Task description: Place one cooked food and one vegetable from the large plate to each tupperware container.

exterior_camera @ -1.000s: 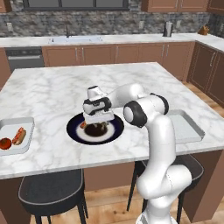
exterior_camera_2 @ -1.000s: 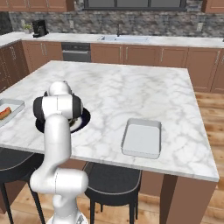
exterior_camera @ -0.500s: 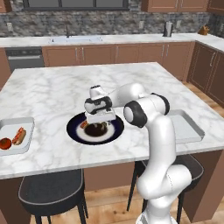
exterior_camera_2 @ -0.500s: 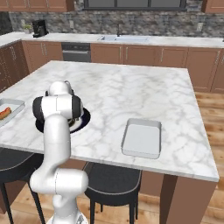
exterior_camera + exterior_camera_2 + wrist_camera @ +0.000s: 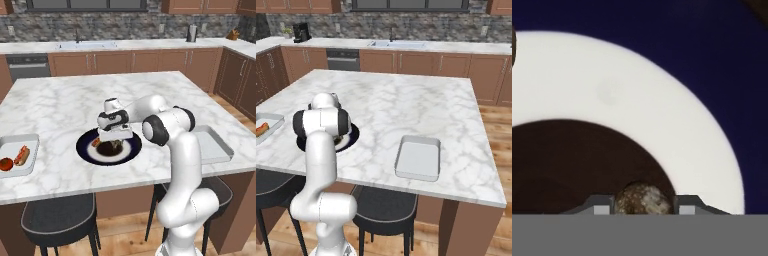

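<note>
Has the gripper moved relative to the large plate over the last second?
Yes. The gripper has come down closer to the large plate, staying above its dark centre.

Marble island [image 5: 60,100]; black stools [image 5: 57,215] beneath; wood cabinets [image 5: 150,61]; stone backsplash [image 5: 125,24]; sink [image 5: 85,45]; wooden floor [image 5: 496,150].

White arm [image 5: 321,150] hides most of the large plate [image 5: 352,135].

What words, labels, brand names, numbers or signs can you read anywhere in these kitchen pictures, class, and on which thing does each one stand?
None can be read. The large plate, the two tupperware containers, the marble island top, the cabinets and the robot's arm carry no lettering. The coffee maker on the back counter is too small to show any marking.
</note>
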Robot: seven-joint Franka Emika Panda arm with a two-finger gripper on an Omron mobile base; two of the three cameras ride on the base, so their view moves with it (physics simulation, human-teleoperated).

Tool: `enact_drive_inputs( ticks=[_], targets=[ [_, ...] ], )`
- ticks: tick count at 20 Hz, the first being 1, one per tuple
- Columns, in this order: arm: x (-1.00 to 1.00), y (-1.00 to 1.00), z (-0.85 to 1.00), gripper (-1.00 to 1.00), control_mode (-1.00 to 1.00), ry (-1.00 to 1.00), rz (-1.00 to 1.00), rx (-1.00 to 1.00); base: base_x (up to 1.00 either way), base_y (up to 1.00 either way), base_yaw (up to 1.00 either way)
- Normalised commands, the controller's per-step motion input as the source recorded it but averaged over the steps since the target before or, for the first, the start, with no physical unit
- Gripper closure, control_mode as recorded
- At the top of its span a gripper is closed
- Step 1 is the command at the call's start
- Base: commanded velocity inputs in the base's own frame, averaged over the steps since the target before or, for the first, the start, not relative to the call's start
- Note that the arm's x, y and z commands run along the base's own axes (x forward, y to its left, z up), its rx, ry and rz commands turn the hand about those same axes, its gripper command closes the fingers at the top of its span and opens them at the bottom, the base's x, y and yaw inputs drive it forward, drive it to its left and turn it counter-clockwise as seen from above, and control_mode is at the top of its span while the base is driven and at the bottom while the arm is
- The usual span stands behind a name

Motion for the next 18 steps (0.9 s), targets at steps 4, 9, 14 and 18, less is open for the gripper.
enact_drive_inputs(
  ticks=[4,9,14,18],
  targets=[
    [-0.24,-0.21,-0.02,1.0,-1.0,0.0,-0.05,0.0,0.0,0.0,0.0],
    [-0.12,-0.64,0.13,1.0,-1.0,-0.01,-0.09,0.02,0.0,0.0,0.0],
    [-0.03,-1.0,0.47,1.0,-1.0,-0.09,0.0,0.01,0.0,0.0,0.0],
    [-0.45,-0.94,0.94,1.0,-1.0,-0.05,0.21,0.0,0.0,0.0,0.0]
  ],
)
